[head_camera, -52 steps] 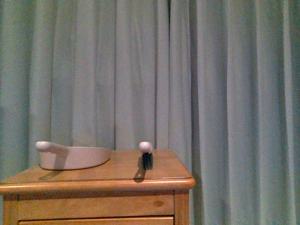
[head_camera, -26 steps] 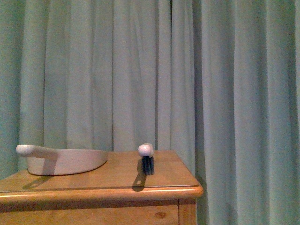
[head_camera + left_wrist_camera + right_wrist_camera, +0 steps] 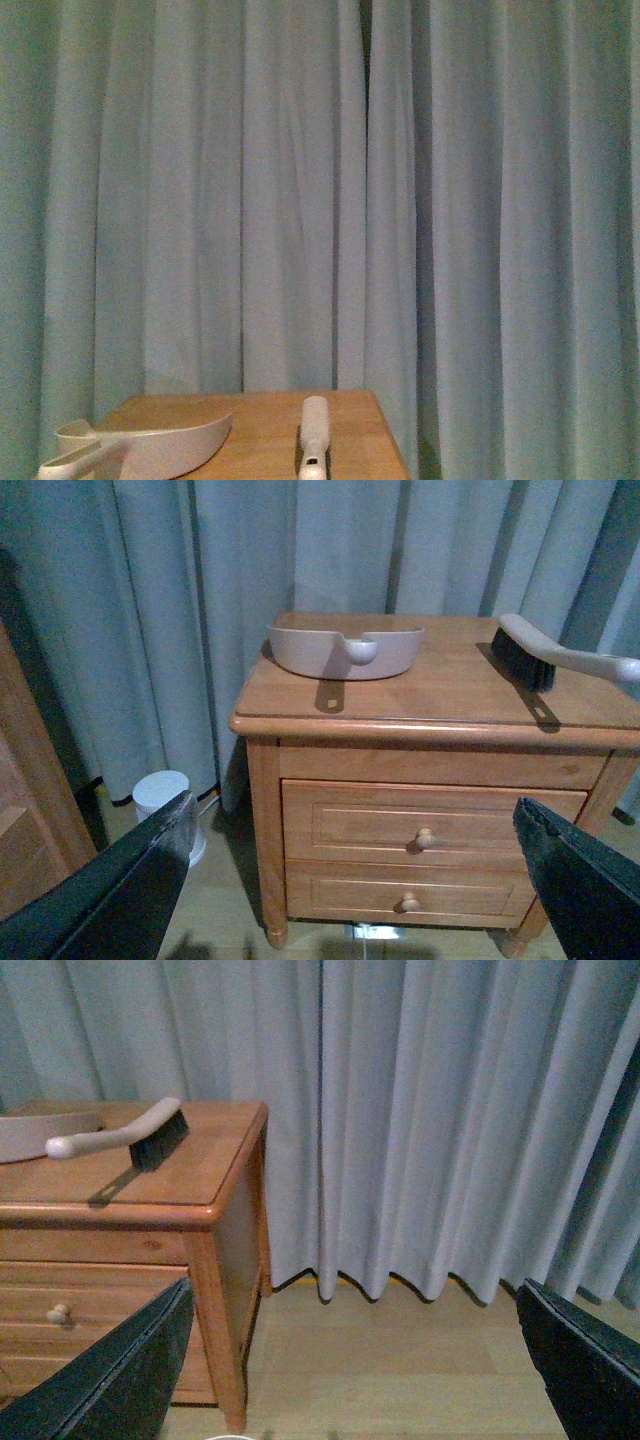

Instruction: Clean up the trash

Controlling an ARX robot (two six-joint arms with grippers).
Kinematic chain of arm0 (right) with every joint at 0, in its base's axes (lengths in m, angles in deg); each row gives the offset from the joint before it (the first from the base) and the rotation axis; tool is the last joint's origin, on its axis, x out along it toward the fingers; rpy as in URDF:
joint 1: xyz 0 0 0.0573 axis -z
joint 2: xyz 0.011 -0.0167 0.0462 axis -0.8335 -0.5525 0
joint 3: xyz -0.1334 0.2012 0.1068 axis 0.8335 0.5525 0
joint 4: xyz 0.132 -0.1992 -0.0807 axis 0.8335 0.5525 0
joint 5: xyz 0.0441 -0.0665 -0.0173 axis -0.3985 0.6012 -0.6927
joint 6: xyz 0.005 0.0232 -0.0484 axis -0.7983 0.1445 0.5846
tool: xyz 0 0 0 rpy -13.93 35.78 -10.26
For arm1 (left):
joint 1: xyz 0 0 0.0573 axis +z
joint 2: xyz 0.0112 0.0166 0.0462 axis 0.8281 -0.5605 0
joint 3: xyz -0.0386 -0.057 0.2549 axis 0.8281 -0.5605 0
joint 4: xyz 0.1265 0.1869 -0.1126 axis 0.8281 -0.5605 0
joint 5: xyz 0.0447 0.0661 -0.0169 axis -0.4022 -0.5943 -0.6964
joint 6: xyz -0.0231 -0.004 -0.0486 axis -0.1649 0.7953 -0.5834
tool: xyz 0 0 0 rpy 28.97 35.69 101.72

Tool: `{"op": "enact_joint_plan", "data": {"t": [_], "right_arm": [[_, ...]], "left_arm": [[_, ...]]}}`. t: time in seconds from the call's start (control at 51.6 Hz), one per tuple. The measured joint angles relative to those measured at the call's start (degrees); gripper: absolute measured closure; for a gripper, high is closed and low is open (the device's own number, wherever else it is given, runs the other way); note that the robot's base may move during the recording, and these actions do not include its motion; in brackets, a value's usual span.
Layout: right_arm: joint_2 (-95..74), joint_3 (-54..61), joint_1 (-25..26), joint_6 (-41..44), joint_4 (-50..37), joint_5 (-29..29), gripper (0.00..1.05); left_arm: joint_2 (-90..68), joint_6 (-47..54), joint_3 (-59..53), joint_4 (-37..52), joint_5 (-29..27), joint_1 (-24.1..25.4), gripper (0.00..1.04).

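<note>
The trash is not in any view. A pinkish-beige dustpan [image 3: 150, 445] [image 3: 345, 650] and a hand brush [image 3: 313, 435] [image 3: 540, 655] [image 3: 120, 1135] with dark bristles lie on top of a wooden nightstand [image 3: 440, 690] [image 3: 190, 1175]. My left gripper [image 3: 352, 810] is open in front of the nightstand's two drawers, level with them, and holds nothing. My right gripper [image 3: 353, 1295] is open over bare wooden floor to the right of the nightstand, also holding nothing. Neither arm shows in the front view.
Grey-blue curtains [image 3: 400, 200] hang behind and beside the nightstand. A small white round bin [image 3: 165, 790] stands on the floor at the nightstand's left. Brown wooden furniture [image 3: 30, 810] is close on the left. Wooden floor [image 3: 400, 1370] spreads to the right.
In the front view the nightstand has dropped to the bottom edge and now shows from above. The dustpan and brush kept their places on it.
</note>
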Motion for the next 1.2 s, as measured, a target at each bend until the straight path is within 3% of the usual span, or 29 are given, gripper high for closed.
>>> {"op": "enact_joint_plan", "data": {"t": [0.097,0.194,0.291,0.465,0.62,0.834,1.008,1.202], "right_arm": [[0.0,0.0,0.0,0.0,0.0,0.0,0.07],[0.0,0.0,0.0,0.0,0.0,0.0,0.07],[0.0,0.0,0.0,0.0,0.0,0.0,0.07],[0.0,0.0,0.0,0.0,0.0,0.0,0.07],[0.0,0.0,0.0,0.0,0.0,0.0,0.07],[0.0,0.0,0.0,0.0,0.0,0.0,0.07],[0.0,0.0,0.0,0.0,0.0,0.0,0.07],[0.0,0.0,0.0,0.0,0.0,0.0,0.07]], "left_arm": [[0.0,0.0,0.0,0.0,0.0,0.0,0.08],[-2.2,-8.2,0.4,-3.1,10.9,2.4,0.08],[-6.9,-13.7,0.5,-2.5,14.5,2.5,0.08],[-28.3,-12.4,6.8,13.0,14.6,1.0,0.08],[-50.9,-2.8,21.6,17.0,10.5,-5.0,0.08],[-75.2,5.3,50.1,11.2,6.1,-13.4,0.08],[-90.6,8.3,68.2,2.3,3.2,-13.3,0.08],[-104.7,15.6,80.6,-4.4,-2.6,-10.3,0.08]]}}
